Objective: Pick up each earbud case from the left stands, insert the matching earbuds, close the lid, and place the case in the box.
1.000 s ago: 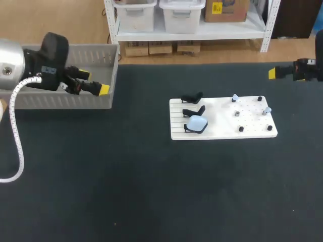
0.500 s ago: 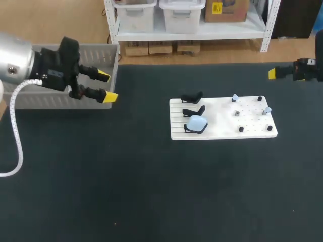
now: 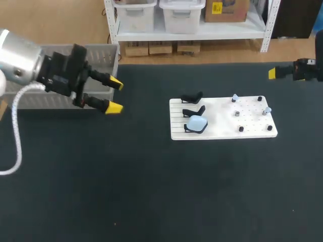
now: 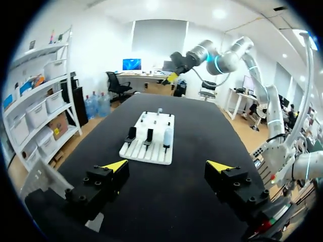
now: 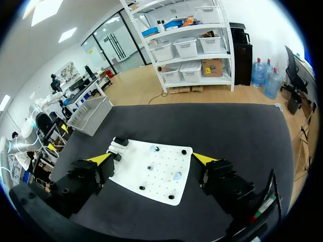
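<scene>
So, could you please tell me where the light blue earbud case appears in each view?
Head view: light blue earbud case at the white board's left end, front corner.
Left wrist view: ahead of the left tool, on the board's near end.
Right wrist view: too small to tell.
Shared landmark: the white board.

We see a broad counter [image 3: 151,191] topped in flat black, perhaps a fabric mat, its surface evenly and softly lit.

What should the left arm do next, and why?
Probably carry the left gripper toward the light-blue case on the white board: it is open and empty beside the grey box, and that case is the only one on the stands.
</scene>
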{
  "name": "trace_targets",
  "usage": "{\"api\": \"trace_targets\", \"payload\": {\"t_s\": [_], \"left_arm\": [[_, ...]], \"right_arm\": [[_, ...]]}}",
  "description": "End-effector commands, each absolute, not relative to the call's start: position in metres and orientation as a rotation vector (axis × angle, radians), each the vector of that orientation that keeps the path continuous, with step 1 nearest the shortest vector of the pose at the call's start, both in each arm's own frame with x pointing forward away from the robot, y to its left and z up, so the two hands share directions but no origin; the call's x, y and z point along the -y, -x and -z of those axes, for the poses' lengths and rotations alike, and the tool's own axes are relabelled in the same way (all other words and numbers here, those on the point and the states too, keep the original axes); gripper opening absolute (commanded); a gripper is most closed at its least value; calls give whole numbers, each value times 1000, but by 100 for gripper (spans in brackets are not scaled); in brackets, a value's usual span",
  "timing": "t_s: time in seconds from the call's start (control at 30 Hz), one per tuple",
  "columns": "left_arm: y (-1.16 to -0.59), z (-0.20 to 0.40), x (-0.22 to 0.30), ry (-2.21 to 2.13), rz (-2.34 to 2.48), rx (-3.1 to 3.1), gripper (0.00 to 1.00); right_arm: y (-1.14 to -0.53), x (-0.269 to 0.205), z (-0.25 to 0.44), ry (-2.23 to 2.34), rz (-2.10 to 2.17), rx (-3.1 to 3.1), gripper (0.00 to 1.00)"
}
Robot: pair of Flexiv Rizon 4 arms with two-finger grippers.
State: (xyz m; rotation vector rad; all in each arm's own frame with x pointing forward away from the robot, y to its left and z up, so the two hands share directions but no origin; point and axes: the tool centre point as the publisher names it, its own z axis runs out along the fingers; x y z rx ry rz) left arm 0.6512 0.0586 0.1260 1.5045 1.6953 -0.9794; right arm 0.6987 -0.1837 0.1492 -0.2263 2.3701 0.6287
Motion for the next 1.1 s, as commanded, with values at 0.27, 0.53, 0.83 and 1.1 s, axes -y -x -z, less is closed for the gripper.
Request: {"api": "trace_targets", "payload": {"t_s": [0.27,0.53,0.83,1.1], "left_arm": [[-652,-88,-8,-1531,1005,-1667,100],[-652,-83,19,-1539,1004,-1637,100],[-657,-65,50,-1556,991,-1584,100],[-663,-51,69,-1550,1015,-1564,93]], "right_arm": [[-699,184,-149,227,-629,-2370,100],[-699,184,-149,227,-629,-2370,100],[-699,184,-149,227,-629,-2370,100],[-699,184,-149,227,-629,-2370,100]]}}
